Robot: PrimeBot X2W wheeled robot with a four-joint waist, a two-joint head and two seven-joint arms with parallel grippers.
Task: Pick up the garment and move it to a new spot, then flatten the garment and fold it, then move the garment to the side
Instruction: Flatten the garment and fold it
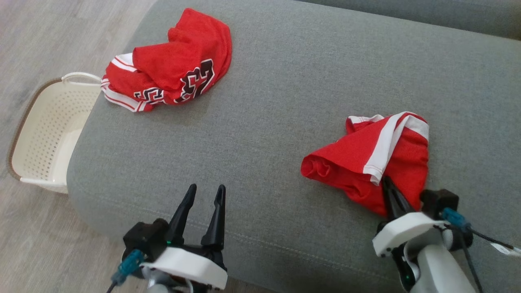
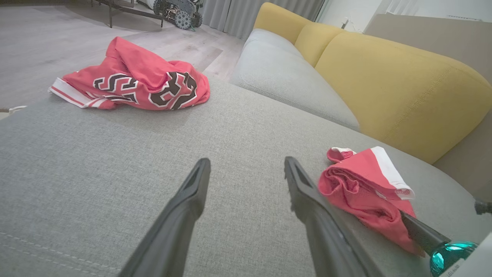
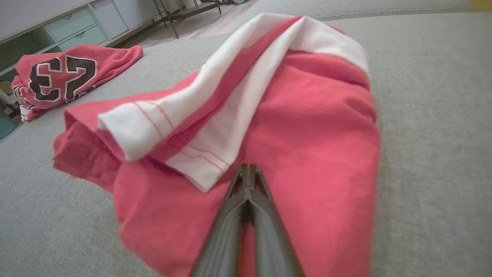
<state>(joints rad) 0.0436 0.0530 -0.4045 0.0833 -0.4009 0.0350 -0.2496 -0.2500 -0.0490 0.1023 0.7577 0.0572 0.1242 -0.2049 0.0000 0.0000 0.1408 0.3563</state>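
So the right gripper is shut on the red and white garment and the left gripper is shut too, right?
No, the left gripper is open, as the left wrist view shows. The right gripper is shut on the red and white garment.

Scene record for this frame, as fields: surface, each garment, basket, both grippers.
surface: gray sofa seat
striped garment: red and white, bunched, on the seat's right
numbered garment: red, crumpled, far left of the seat
basket: white, on the floor left of the seat
left gripper: open, over the seat, holding nothing
right gripper: shut on the striped garment's middle
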